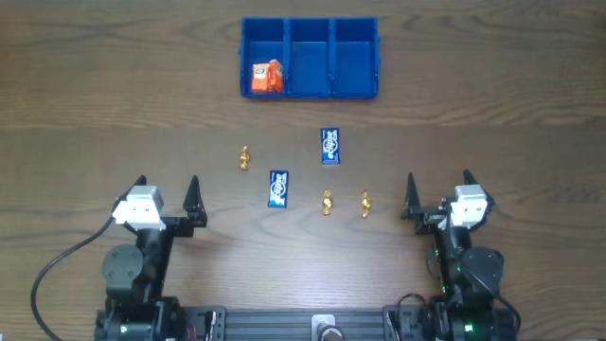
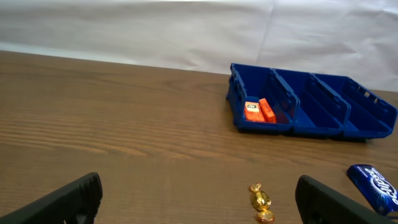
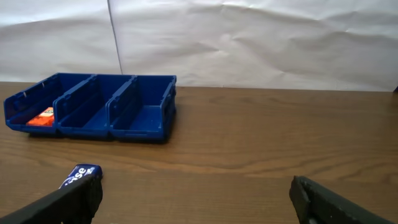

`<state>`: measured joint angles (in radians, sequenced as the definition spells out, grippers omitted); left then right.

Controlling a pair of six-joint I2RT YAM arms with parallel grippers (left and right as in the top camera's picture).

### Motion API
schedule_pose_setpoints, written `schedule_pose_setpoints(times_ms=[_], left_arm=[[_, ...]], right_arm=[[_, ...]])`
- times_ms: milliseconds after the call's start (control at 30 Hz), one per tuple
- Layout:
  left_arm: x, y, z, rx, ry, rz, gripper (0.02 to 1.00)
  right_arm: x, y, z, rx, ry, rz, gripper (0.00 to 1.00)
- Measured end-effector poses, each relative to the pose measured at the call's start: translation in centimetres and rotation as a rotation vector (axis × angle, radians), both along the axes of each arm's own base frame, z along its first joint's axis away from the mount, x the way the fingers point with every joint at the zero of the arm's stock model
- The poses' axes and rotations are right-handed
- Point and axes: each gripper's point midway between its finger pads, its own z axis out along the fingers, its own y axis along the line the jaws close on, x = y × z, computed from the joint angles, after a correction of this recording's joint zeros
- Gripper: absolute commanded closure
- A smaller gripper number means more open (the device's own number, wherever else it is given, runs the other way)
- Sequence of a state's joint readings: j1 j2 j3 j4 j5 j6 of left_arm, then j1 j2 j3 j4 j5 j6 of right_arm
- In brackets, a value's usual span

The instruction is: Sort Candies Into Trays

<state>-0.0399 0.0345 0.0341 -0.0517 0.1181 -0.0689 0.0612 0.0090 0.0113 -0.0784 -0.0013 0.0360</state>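
Orange candies (image 1: 267,78) sit binned; with 5 others loose, the wide-apart left end effector (image 1: 167,180) and right end effector (image 1: 438,176) should start picking.

**Both grippers open and empty**

The left gripper (image 1: 168,192) sits high over the tabletop, close to the edge where the arm bases stand. Its two fingers are spread wide apart and it is empty. The right gripper (image 1: 439,189) mirrors it along the same edge, equally spread and empty.
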Motion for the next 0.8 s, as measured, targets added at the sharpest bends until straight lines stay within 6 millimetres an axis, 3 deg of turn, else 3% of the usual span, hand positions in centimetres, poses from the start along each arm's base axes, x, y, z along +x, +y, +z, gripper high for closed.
schedule_pose_setpoints(times_ms=[433, 600, 700, 800], left_arm=[[0.0, 0.0, 0.0, 0.0, 0.0, 0.0, 0.02], [0.0, 0.0, 0.0, 0.0, 0.0, 0.0, 0.023], [0.0, 0.0, 0.0, 0.0, 0.0, 0.0, 0.02], [0.0, 0.0, 0.0, 0.002, 0.0, 0.0, 0.02]], right_arm=[[0.0, 0.0, 0.1, 0.001, -0.003, 0.0, 0.003], [0.1, 0.0, 2.4, 0.074, -0.09, -0.001, 0.003], [0.0, 0.0, 3.1, 0.167, -0.031, -0.007, 0.003], [0.0, 0.1, 5.9, 0.212, 0.034, -0.015, 0.003]])
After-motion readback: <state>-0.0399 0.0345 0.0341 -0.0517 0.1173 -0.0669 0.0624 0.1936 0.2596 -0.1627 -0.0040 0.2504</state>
